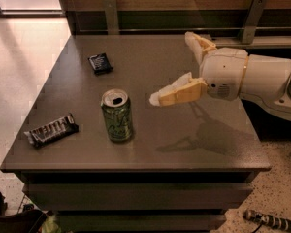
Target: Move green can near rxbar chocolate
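The green can point(117, 115) stands upright on the dark table point(150, 72), near its front left, silver top showing. The rxbar chocolate point(51, 129), a long dark bar with white lettering, lies to the can's left near the table's left front corner, a short gap between them. My gripper point(172, 68) is open and empty, raised above the table to the right of the can and well apart from it. One finger point(177, 92) points toward the can, the other point(196, 43) sits farther back.
A small squarish dark packet point(100, 63) lies at the back left of the table. A wooden wall with metal brackets point(252, 18) runs behind the table. The table's front edge is just below the can. Floor lies to the left and right.
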Motion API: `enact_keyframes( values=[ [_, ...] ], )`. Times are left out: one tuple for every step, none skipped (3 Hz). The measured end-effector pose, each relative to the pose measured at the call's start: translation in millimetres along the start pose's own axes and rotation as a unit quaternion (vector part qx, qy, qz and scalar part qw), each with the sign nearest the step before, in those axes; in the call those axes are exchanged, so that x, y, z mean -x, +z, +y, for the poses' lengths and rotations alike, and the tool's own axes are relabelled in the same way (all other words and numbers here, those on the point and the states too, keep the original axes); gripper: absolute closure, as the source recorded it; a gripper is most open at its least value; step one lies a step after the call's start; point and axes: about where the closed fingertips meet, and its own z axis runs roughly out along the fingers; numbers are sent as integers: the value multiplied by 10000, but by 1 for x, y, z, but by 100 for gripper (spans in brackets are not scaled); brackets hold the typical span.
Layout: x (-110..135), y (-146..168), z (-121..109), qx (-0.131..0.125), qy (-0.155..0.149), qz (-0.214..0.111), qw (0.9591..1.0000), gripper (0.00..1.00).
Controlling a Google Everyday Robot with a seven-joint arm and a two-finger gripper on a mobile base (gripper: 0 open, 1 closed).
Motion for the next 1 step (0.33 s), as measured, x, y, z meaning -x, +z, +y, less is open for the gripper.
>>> enact_keyframes(
  values=[
    [27,-36,-38,-687,-290,68,9972,0]
  ],
)
